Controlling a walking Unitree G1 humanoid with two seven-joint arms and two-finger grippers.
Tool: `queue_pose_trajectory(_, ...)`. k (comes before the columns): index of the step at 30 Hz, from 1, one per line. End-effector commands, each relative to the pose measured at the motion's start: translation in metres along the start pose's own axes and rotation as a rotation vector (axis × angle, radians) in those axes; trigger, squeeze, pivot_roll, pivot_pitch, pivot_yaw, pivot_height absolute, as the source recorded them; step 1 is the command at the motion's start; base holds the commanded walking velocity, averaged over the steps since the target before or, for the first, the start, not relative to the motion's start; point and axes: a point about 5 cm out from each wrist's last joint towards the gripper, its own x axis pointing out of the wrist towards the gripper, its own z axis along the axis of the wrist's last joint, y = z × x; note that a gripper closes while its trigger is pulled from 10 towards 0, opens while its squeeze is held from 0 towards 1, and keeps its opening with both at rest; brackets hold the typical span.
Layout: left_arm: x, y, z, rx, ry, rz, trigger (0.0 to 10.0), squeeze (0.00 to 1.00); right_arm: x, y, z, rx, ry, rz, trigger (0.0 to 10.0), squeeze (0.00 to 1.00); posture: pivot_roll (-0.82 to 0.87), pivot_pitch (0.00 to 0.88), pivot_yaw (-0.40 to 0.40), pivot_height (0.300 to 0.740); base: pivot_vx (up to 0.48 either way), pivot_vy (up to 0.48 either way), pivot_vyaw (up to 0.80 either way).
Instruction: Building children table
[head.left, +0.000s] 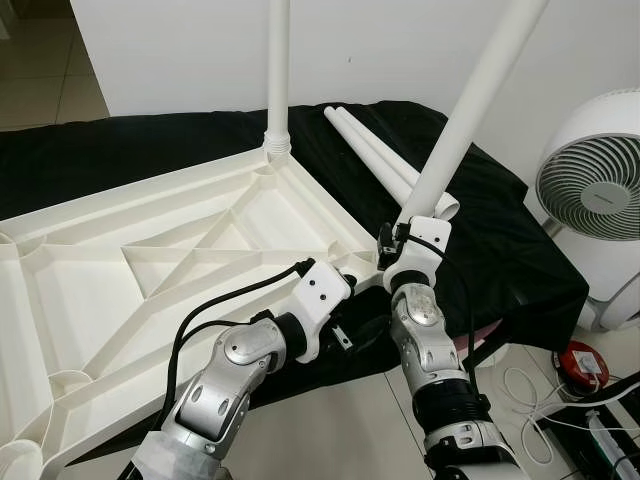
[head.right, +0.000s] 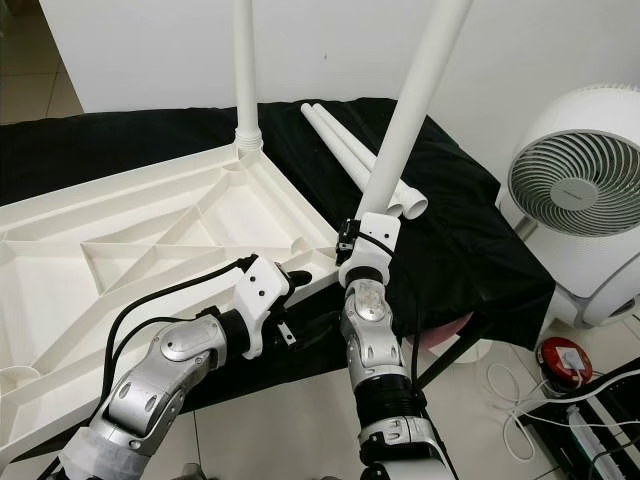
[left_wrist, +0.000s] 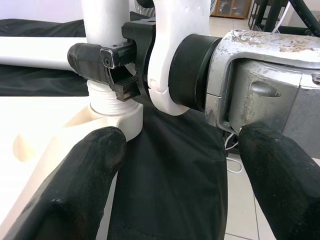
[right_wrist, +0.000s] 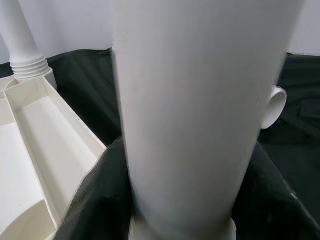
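Leg-fitting step, second of four: upturned white tabletop (head.left: 150, 260) lies on black cloth (head.left: 480, 240), one leg (head.left: 278, 70) already upright in its corner socket at 12 o'clock. Right gripper (head.left: 395, 245) is clamped round second leg (head.left: 470, 110), whose threaded foot sits tilted in the near corner socket (left_wrist: 107, 112) at 3 o'clock; left gripper (left_wrist: 175, 200) hovers beside it, fingers spread, holding nothing. Next move, by judgement: straighten and twist home; two spare legs (head.left: 370, 155) wait at 1 o'clock.
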Motion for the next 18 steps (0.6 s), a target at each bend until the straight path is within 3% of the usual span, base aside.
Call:
queue_pose_trajectory(1, 0.004, 0.0, 0.0, -0.004, 0.002, 0.027, 10.0, 0.0, -0.003, -0.003, -0.008, 0.022, 0.031, 0.01, 10.0, 1.0, 0.0, 0.023, -0.067, 0.74, 0.0, 0.0, 0.0)
queue_pose_trajectory(11, 0.005, 0.001, 0.001, 0.002, -0.001, 0.022, 10.0, 0.0, 0.004, -0.014, 0.001, -0.012, -0.009, 0.1, 10.0, 1.0, 0.0, 0.008, -0.065, 0.74, 0.0, 0.0, 0.0)
queue_pose_trajectory(12, 0.005, 0.001, 0.002, 0.003, -0.002, 0.022, 10.0, 0.0, 0.005, -0.015, 0.001, -0.014, -0.003, 0.119, 10.0, 0.0, 0.0, 0.008, -0.065, 0.74, 0.0, 0.0, 0.0)
queue_pose_trajectory(18, 0.005, 0.001, 0.001, 0.005, 0.0, 0.02, 10.0, 0.0, 0.006, -0.022, -0.002, -0.067, 0.021, 0.262, 10.0, 0.0, 0.0, 0.0, -0.062, 0.74, 0.0, 0.0, 0.0)
